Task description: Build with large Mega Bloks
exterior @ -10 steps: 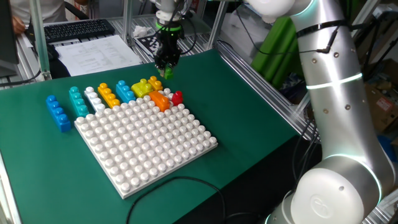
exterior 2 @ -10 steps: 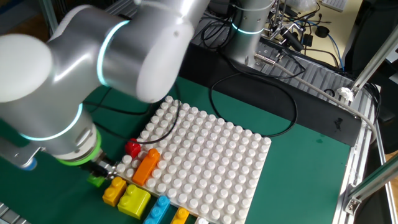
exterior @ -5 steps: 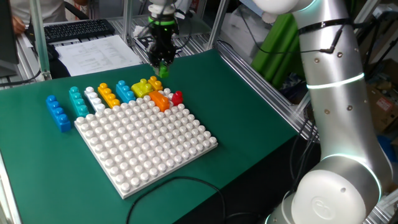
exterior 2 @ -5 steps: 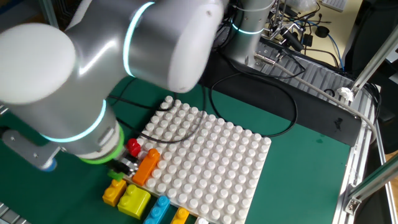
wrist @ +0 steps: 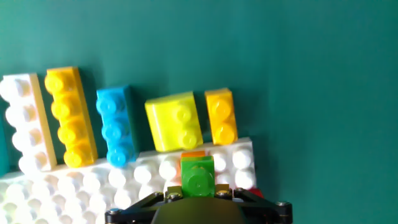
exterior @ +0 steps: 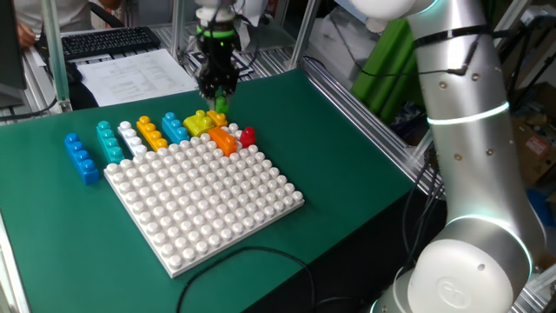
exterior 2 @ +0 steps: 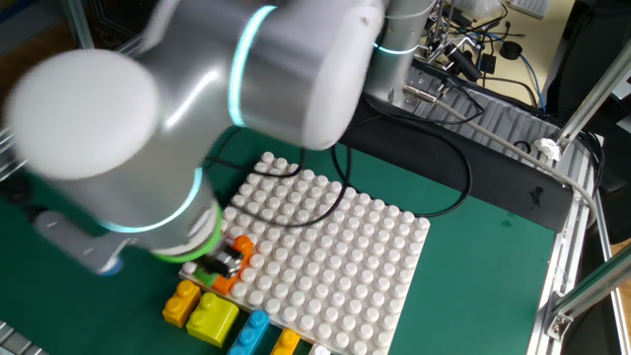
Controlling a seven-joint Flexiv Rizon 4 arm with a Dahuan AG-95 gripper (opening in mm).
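My gripper (exterior: 216,94) is shut on a small green Mega Blok (exterior: 219,105) and hangs just above the far corner of the white baseplate (exterior: 204,196). In the hand view the green brick (wrist: 198,175) sits between the fingers, over the orange brick (wrist: 193,154) on the baseplate (wrist: 93,183). Along the plate's far edge lie yellow (wrist: 174,121), small orange-yellow (wrist: 221,116), light blue (wrist: 117,126), long orange-yellow (wrist: 67,116) and white (wrist: 22,121) bricks. A red brick (exterior: 248,136) sits by the corner. In the other fixed view the gripper shows below the arm.
A blue brick (exterior: 81,158) and a teal brick (exterior: 109,142) lie on the green mat left of the plate. A black cable (exterior 2: 414,202) loops near the baseplate (exterior 2: 325,256). Papers (exterior: 130,74) and a keyboard (exterior: 109,39) lie beyond the mat.
The gripper has carried the green brick left and nearer, from beyond the row of bricks to above the orange brick at the plate's corner. The other bricks stayed put.
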